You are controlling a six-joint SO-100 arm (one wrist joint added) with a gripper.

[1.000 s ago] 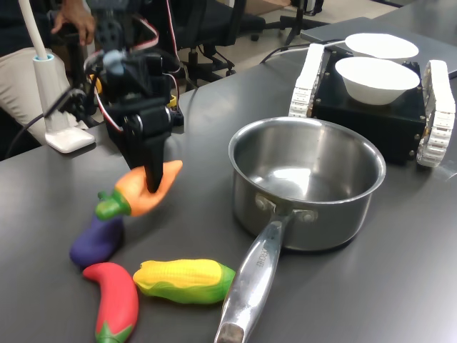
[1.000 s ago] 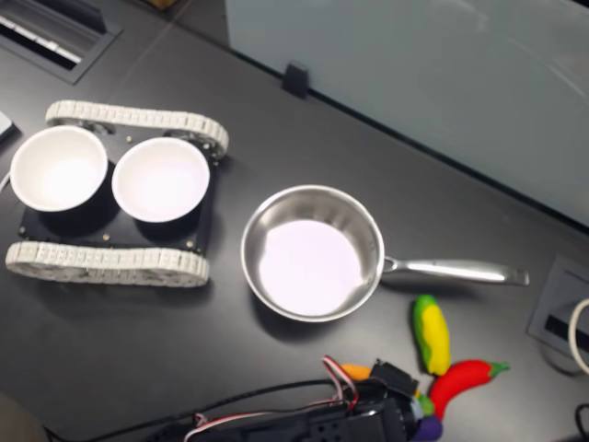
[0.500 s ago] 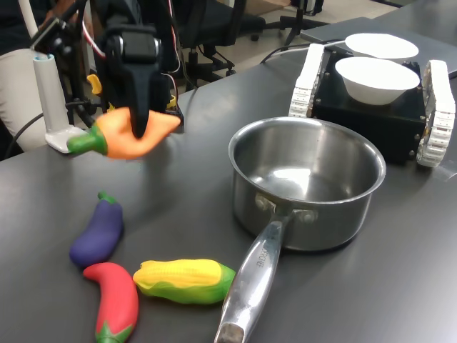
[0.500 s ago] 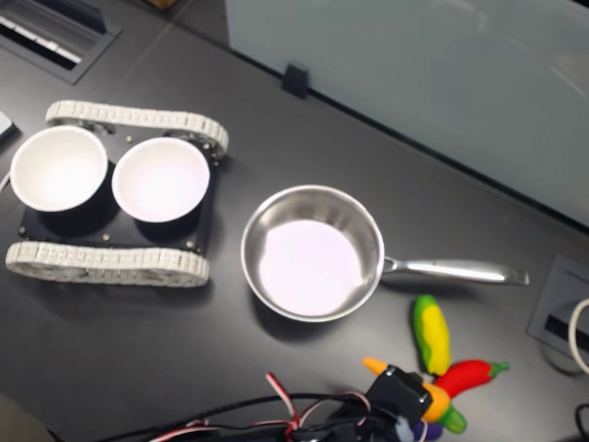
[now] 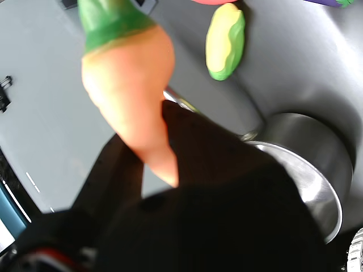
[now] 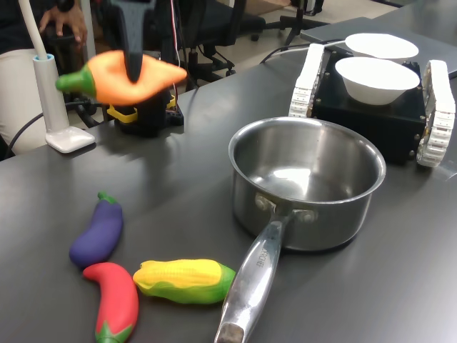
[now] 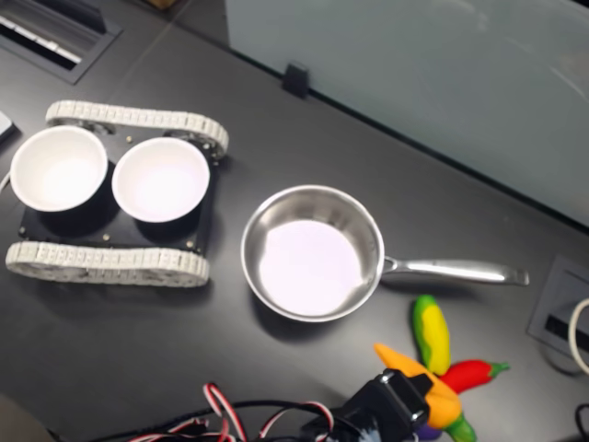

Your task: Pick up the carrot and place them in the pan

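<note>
The gripper [image 6: 133,68] hangs raised high above the table, fingers tilted well away from straight down — clamped across the middle of the carrot [image 6: 121,78], which lies level in its grasp. A person's hand [image 6: 63,18] shows behind.

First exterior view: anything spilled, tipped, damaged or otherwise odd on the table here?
Nothing stands out. The pan stands upright and empty, the two white bowls sit in their black holder, and the corn, chili and eggplant lie undisturbed. The gripper holds the carrot above the table.
</note>
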